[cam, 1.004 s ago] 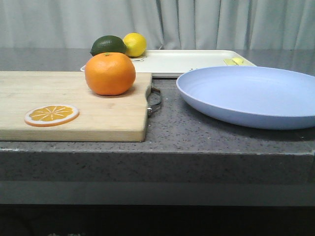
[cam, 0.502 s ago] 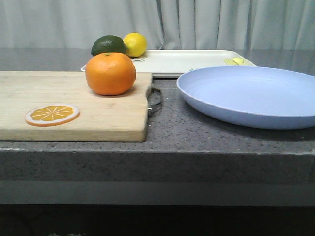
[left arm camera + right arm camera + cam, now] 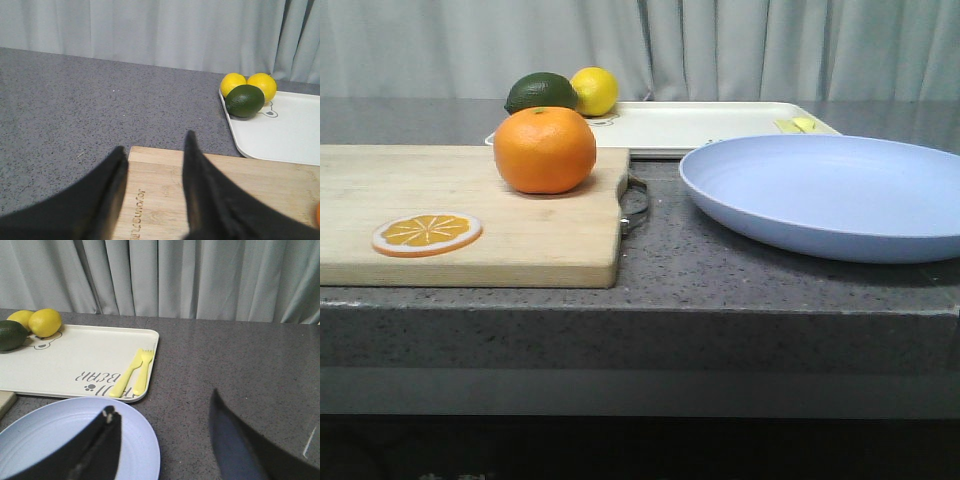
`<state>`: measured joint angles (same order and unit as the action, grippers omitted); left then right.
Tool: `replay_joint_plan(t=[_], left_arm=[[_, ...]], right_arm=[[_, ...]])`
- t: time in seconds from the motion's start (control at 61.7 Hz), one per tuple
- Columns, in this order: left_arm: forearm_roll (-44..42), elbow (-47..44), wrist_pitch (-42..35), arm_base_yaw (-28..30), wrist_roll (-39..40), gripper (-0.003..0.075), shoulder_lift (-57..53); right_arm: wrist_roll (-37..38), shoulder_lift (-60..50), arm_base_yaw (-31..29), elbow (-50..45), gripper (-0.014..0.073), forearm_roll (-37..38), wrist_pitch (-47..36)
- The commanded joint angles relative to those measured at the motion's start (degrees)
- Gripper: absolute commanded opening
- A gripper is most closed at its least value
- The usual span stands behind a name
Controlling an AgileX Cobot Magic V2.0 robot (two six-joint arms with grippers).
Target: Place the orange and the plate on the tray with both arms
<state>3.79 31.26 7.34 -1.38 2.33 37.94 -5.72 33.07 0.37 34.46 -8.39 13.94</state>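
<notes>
The orange (image 3: 544, 150) sits on a wooden cutting board (image 3: 470, 215) at the left; a sliver of it shows in the left wrist view (image 3: 318, 215). The pale blue plate (image 3: 830, 195) lies on the counter at the right. The cream tray (image 3: 700, 125) lies behind both. Neither gripper shows in the front view. My left gripper (image 3: 155, 145) is open and empty over the board's far corner, away from the orange. My right gripper (image 3: 162, 402) is open and empty high above the counter, clear of the plate.
A lime (image 3: 540, 92) and lemons (image 3: 594, 90) sit on the tray's far left corner. Yellow plastic cutlery (image 3: 135, 372) lies on the tray (image 3: 75, 360) near its right end. An orange slice (image 3: 427, 234) lies on the board's front. A curtain hangs behind the counter.
</notes>
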Motion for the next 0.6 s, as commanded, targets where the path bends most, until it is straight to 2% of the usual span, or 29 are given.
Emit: replay_joint_plan(t=[0.0, 0.065, 0.113, 0.421, 0.583], left_arm=[[0.51, 2.09, -5.17, 0.17, 0.35, 0.0564, 0.15], [0.51, 2.09, -5.28, 0.17, 0.35, 0.0677, 0.15], [0.51, 2.09, -5.28, 0.17, 0.35, 0.0710, 0.15], [1.39, 2.09, -5.09, -0.35, 0.35, 0.0636, 0.27], [1.39, 6.32, -2.13, -6.37, 0.10, 0.0631, 4.31]], right_arm=[[-0.29, 0.32, -0.26, 2.22, 0.0585, -0.12, -4.22], [-0.29, 0.32, -0.26, 2.22, 0.0603, -0.12, -4.22], [-0.29, 0.32, -0.26, 2.22, 0.0603, -0.12, -4.22], [-0.29, 0.32, -0.26, 2.22, 0.0603, -0.12, -4.22], [-0.29, 0.32, -0.26, 2.22, 0.0603, -0.12, -4.22]])
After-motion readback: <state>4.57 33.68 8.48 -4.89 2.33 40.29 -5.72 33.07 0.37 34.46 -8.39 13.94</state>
